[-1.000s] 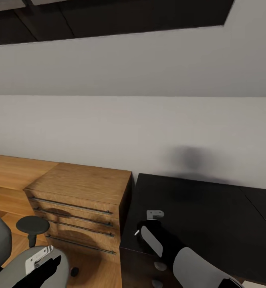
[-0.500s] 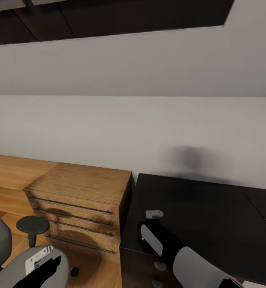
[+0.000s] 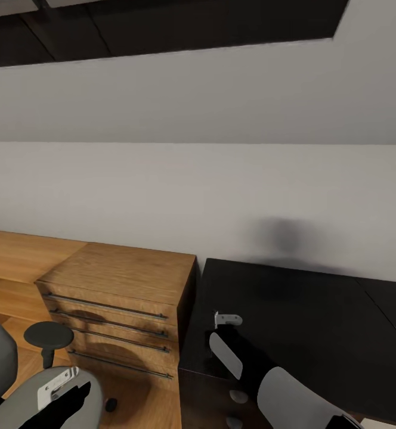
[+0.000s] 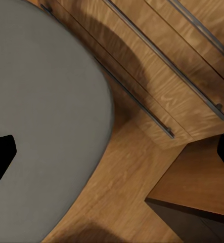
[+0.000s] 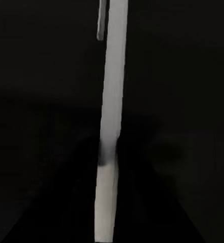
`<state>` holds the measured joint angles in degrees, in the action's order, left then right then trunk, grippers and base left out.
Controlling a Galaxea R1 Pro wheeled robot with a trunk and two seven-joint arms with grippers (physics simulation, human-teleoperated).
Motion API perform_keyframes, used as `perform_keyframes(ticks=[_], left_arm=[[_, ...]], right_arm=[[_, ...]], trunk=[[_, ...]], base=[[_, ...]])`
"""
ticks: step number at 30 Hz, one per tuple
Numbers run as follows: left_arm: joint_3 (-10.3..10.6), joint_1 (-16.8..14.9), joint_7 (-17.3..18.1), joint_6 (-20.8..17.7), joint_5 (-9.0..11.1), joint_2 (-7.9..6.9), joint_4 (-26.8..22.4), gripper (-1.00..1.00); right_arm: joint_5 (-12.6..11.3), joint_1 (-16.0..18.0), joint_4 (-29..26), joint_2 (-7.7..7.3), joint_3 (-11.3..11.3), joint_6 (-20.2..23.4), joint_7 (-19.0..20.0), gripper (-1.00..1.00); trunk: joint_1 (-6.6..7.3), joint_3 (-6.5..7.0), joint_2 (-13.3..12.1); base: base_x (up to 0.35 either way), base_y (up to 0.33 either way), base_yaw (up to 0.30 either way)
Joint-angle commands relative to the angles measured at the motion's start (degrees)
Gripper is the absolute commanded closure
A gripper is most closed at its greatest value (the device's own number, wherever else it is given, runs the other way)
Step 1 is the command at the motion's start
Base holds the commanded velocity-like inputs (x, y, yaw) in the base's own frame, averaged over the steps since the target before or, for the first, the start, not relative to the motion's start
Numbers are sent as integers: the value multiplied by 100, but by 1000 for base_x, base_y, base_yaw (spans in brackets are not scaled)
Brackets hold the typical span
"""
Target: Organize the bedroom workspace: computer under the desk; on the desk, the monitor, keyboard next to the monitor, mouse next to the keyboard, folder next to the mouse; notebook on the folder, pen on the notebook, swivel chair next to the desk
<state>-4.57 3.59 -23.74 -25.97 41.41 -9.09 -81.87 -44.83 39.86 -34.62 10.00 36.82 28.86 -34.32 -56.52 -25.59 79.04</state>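
Two claws low: right claw at desk edge, left claw over swivel chair.

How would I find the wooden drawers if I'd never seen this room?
Start at the long white wall and look down to the black desk. Touching its left side stands the chest of drawers. It is the only honey-coloured wooden box there, with thin metal bar handles across its front.

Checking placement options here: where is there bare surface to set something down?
The black desk is bare from the wall to its front edge, right of the right claw. The wooden drawer chest top is bare too, bordering the desk's left edge. The swivel chair seat is free but the left claw hangs over it.
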Motion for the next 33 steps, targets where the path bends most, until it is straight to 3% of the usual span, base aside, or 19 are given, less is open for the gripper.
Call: perform_keyframes(ticks=[1, 16, 31, 33], left_arm=[[0, 1, -43, -13, 60, -3, -13, -100], [0, 1, -43, -13, 53, -5, 40, -100], [6, 1, -51, -13, 43, 0, 59, -100], [104, 1, -60, -11, 43, 0, 79, -100]], right_arm=[[-174, 3, 171, 0, 19, 23, -46, 100], [-167, 4, 167, 0, 19, 24, -48, 100], [-154, 2, 118, 0, 22, 16, -53, 100], [-129, 1, -111, 0, 12, -7, -78, 100]], trunk=[[-1, -7, 3], [-1, -7, 3], [329, 262, -599], [373, 298, -679]], base=[[0, 0, 0], [0, 0, 0], [0, 0, 0], [0, 0, 0]])
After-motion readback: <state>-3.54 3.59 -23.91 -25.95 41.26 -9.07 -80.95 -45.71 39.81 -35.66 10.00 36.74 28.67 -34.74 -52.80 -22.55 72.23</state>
